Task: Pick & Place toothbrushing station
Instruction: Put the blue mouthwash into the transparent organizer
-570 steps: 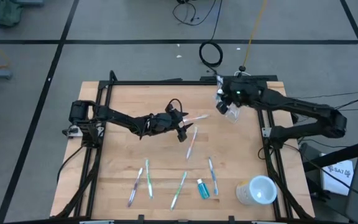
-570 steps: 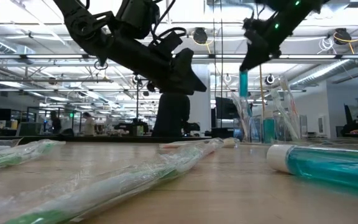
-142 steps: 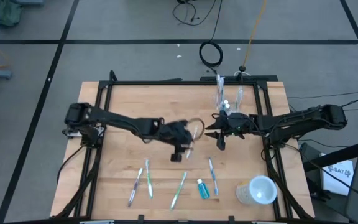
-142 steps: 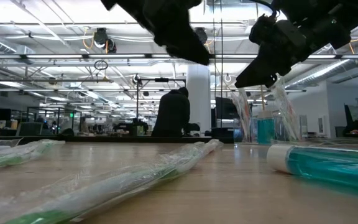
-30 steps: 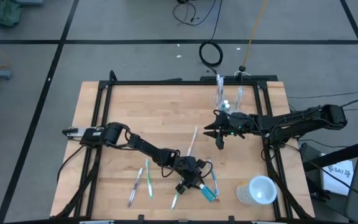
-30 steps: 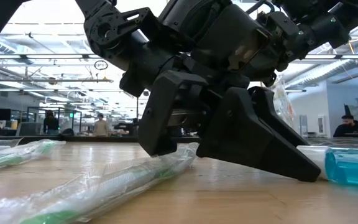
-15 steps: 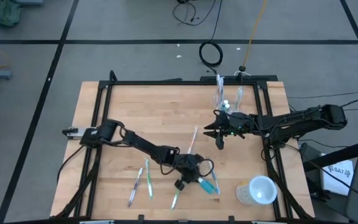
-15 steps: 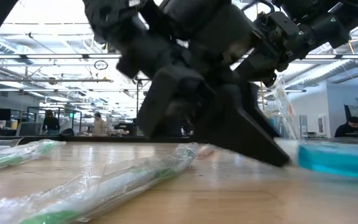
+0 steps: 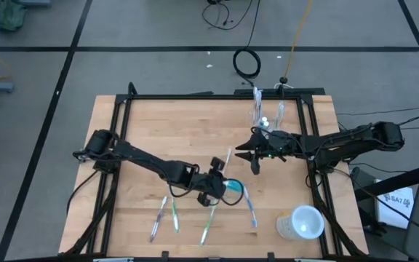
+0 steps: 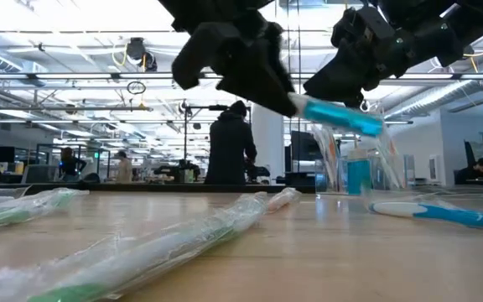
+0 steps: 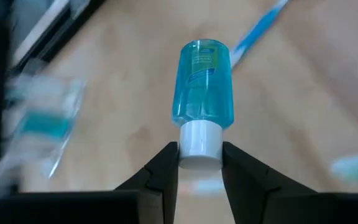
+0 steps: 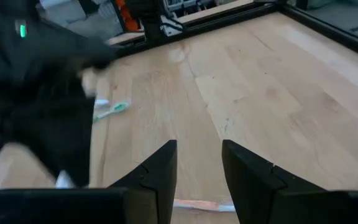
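Blue tube (image 11: 202,87) by its white cap in raised left end effector (image 11: 200,163).

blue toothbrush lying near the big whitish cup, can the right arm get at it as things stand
Probably yes. The right end effector hangs open and empty above the table, and the blue toothbrush lies uncovered nearer the front. The left end effector, shut on the blue tube, hovers close beside it, so crowding is possible.

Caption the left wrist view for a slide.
Left gripper grips a small blue tube by its white cap above the wooden table.

Tumbler (image 9: 266,125) contents too small; bkgd brushes (image 11: 42,121) blurred.
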